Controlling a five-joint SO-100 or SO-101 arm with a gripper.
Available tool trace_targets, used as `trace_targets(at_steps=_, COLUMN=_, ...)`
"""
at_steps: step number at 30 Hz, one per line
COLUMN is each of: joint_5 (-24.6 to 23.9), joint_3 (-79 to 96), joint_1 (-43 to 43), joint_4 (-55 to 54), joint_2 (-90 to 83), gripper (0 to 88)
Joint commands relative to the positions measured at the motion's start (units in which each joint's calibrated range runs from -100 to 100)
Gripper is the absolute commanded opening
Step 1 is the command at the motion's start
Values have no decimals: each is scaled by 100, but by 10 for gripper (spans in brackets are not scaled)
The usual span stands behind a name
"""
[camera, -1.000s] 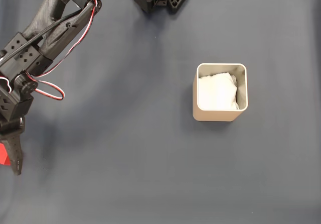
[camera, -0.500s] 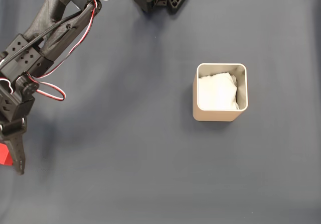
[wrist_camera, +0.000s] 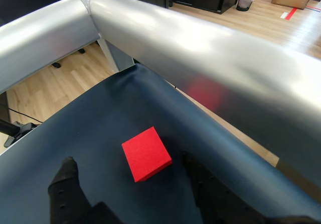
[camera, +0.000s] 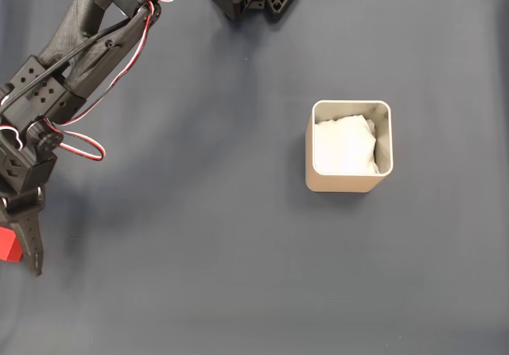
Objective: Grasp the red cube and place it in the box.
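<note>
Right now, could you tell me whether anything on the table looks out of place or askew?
The red cube sits at the far left edge of the dark cloth in the fixed view, near the table's rim, well away from the box. The open gripper straddles it. The box stands upright with crumpled white paper inside. Nothing is spilled or damaged.

Claw (wrist_camera: 128, 166) low, jaws apart

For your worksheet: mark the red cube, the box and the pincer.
red cube (wrist_camera: 145, 152), wrist view, top face.
box (camera: 347, 183), fixed view, near outer wall.
pincer (wrist_camera: 128, 171), wrist view, midway between its fingertips.
</note>
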Motion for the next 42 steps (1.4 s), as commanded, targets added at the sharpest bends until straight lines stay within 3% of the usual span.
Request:
trace_targets(at_steps=1, joint_5=5, joint_3=-168, joint_1=-80, joint_4=-105, joint_2=-113, gripper=478)
trace_targets(at_steps=14, joint_5=-34, joint_3=-113, joint_1=-151, joint_4=-203, joint_2=-200, gripper=438)
trace_targets(at_steps=20, joint_5=5, joint_3=-86, joint_1=-179, joint_4=-212, joint_2=-234, gripper=330)
trace_targets(at_steps=26, joint_5=220, joint_3=-67, joint_1=-208, joint_4=18, joint_2=-295, gripper=134)
trace_targets(at_steps=30, joint_5=352, joint_3=-67, joint_1=-222, joint_4=273, joint_2=-338, gripper=50)
trace_targets(at_steps=42, joint_5=386, joint_3=-67, joint_1=-236, joint_4=552, joint_2=-442, gripper=4)
